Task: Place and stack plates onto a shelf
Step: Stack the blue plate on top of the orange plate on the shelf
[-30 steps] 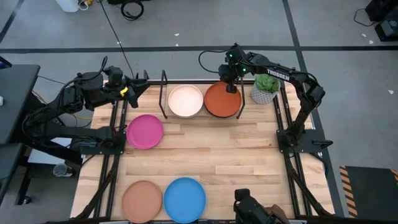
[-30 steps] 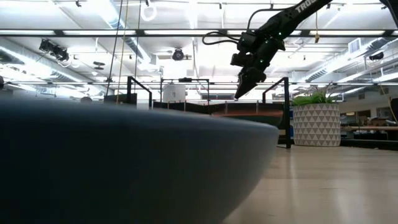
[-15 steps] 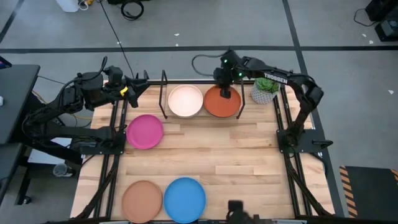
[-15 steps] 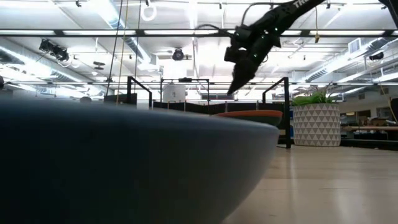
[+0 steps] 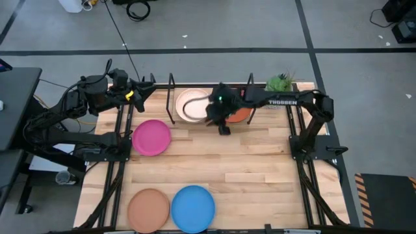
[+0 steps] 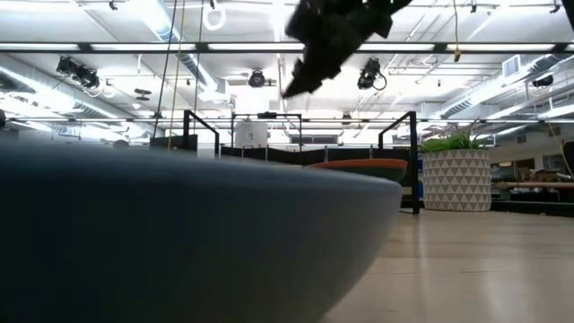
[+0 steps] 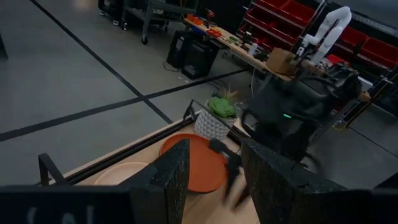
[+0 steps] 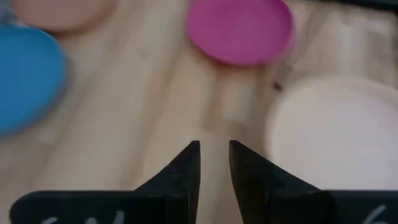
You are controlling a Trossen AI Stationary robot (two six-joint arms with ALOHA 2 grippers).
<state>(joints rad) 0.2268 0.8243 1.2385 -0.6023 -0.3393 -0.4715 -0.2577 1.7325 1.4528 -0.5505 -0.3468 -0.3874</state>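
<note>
My right gripper (image 5: 223,129) hovers over bare table wood just near of the shelf, between the cream plate (image 5: 190,105) and the orange plate (image 5: 243,114). In its wrist view the fingers (image 8: 214,163) are narrowly open and hold nothing. Both plates lie flat side by side in the black rod shelf (image 5: 172,97); the arm hides part of the orange one. The magenta plate (image 5: 151,137), tan plate (image 5: 148,209) and blue plate (image 5: 192,208) lie flat on the table. My left gripper (image 7: 214,180) waits open at the far left corner (image 5: 140,91).
A potted green plant (image 5: 278,83) stands at the far right, beside the shelf. The blue plate (image 6: 179,242) fills the low view's foreground. Bare wood lies across the middle of the table (image 5: 227,162) and on its right half.
My right gripper has swung from above the orange plate toward the table's left and near edges, and now hangs in front of the shelf. The orange plate has stayed on the shelf.
</note>
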